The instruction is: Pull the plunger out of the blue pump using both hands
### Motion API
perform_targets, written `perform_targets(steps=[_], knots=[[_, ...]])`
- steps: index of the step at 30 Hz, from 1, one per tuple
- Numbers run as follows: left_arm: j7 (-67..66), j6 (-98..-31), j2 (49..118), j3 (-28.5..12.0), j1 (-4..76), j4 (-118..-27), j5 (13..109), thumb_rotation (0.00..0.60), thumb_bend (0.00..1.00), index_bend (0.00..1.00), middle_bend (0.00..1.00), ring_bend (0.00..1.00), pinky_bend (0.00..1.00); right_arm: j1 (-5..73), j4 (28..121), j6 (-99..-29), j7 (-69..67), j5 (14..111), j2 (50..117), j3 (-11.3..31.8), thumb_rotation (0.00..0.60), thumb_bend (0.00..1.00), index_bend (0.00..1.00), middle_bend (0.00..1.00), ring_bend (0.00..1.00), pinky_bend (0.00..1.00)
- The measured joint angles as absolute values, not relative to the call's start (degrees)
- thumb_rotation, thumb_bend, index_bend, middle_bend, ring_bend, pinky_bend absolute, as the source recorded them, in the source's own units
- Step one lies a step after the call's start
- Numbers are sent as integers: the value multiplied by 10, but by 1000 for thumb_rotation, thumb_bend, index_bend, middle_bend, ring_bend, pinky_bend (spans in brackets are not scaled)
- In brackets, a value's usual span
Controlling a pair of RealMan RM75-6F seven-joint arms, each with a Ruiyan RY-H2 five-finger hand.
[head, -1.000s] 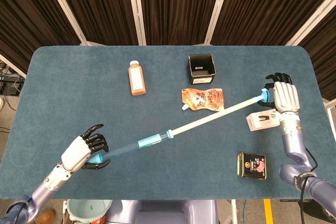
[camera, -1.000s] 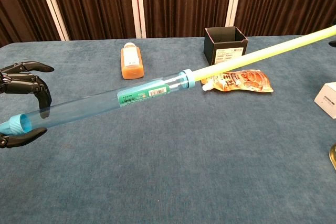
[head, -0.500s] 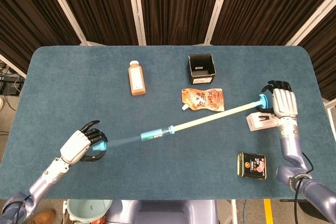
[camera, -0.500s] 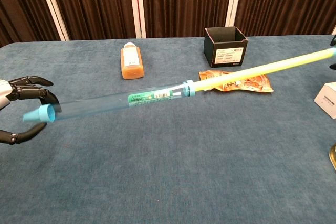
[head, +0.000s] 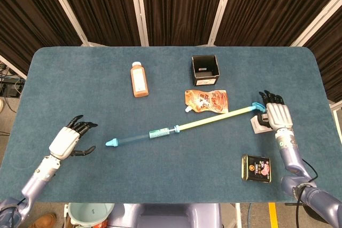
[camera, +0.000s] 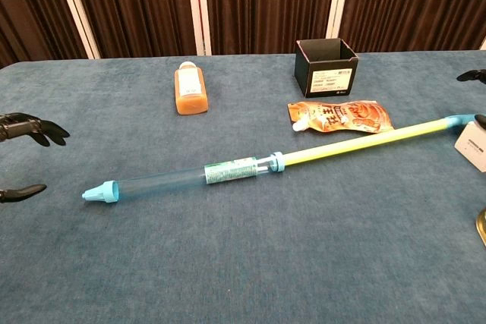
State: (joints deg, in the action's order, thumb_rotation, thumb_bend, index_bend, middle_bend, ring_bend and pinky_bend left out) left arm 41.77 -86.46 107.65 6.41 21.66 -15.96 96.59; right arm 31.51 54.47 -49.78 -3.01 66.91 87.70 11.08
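- Task status: the blue pump lies flat on the table, running on a diagonal from its nozzle end near the robot's left side up toward the right.
- The plunger, a pale yellow rod, is drawn far out of the barrel, but its inner end sits inside the collar at the barrel's mouth. Judgement: extension is largely done; full separation is not shown.
- Left hand: fingers spread, holding nothing, well apart from the nozzle tip.
- Right hand: fingers spread above the plunger's handle end. The chest view shows only fingertips at the frame edge, with the handle lying free; I judge it open and holding nothing.
- Remaining work, as judged: both hands must take hold, one on the barrel, one on the handle, and draw the rod clear.
- Count: one pump with one plunger.
- One orange juice bottle.
- One black open box.
- One orange pouch.
- One white carton, partly under the right hand.
- One tin.
- Two hands.
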Motion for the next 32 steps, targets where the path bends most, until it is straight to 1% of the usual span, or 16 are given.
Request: perform_targets(steps=[4, 6, 8, 10, 14, 17, 18, 20, 22, 24, 27, 29, 32], knots=[[403, -868, 1057, 52, 216, -181, 954, 600, 225, 203, 217, 210, 101, 302, 627, -524, 9, 675, 841, 103, 600, 0, 0, 0, 0, 0], [387, -871, 1042, 42, 215, -204, 944, 600, 225, 198, 212, 210, 101, 291, 682, -552, 38, 681, 820, 101, 600, 0, 0, 0, 0, 0], [367, -874, 1027, 33, 213, -232, 935, 600, 219, 180, 192, 203, 101, 279, 734, -598, 75, 688, 802, 100, 600, 0, 0, 0, 0, 0], [336, -875, 1005, 22, 210, -279, 923, 600, 206, 152, 160, 176, 96, 266, 778, -646, 117, 694, 789, 99, 600, 0, 0, 0, 0, 0], [240, -866, 945, 8, 199, -413, 894, 600, 169, 89, 100, 122, 61, 228, 880, -760, 236, 702, 765, 92, 600, 0, 0, 0, 0, 0], [121, -855, 891, -4, 186, -546, 855, 600, 162, 71, 86, 108, 61, 187, 948, -826, 307, 705, 751, 80, 600, 0, 0, 0, 0, 0], [66, -853, 870, -9, 179, -604, 835, 600, 158, 69, 84, 108, 61, 173, 963, -843, 318, 706, 747, 76, 600, 0, 0, 0, 0, 0], [-15, -854, 838, -18, 166, -691, 804, 600, 147, 58, 75, 100, 61, 145, 979, -872, 325, 712, 741, 66, 600, 0, 0, 0, 0, 0], [-93, -863, 802, -29, 148, -782, 771, 600, 144, 40, 63, 85, 61, 130, 981, -887, 312, 719, 739, 59, 600, 0, 0, 0, 0, 0], [-147, -889, 760, -41, 121, -858, 745, 600, 141, 25, 54, 75, 61, 114, 978, -902, 284, 729, 736, 51, 600, 0, 0, 0, 0, 0], [-167, -934, 728, -46, 91, -900, 743, 600, 134, 14, 49, 75, 61, 95, 970, -922, 236, 751, 729, 44, 600, 0, 0, 0, 0, 0], [-164, -957, 719, -45, 73, -907, 755, 600, 134, 7, 45, 75, 61, 83, 966, -932, 208, 767, 722, 42, 600, 0, 0, 0, 0, 0], [-156, -962, 710, -41, 63, -911, 776, 600, 132, 0, 39, 75, 61, 71, 963, -934, 196, 779, 712, 38, 600, 0, 0, 0, 0, 0]])
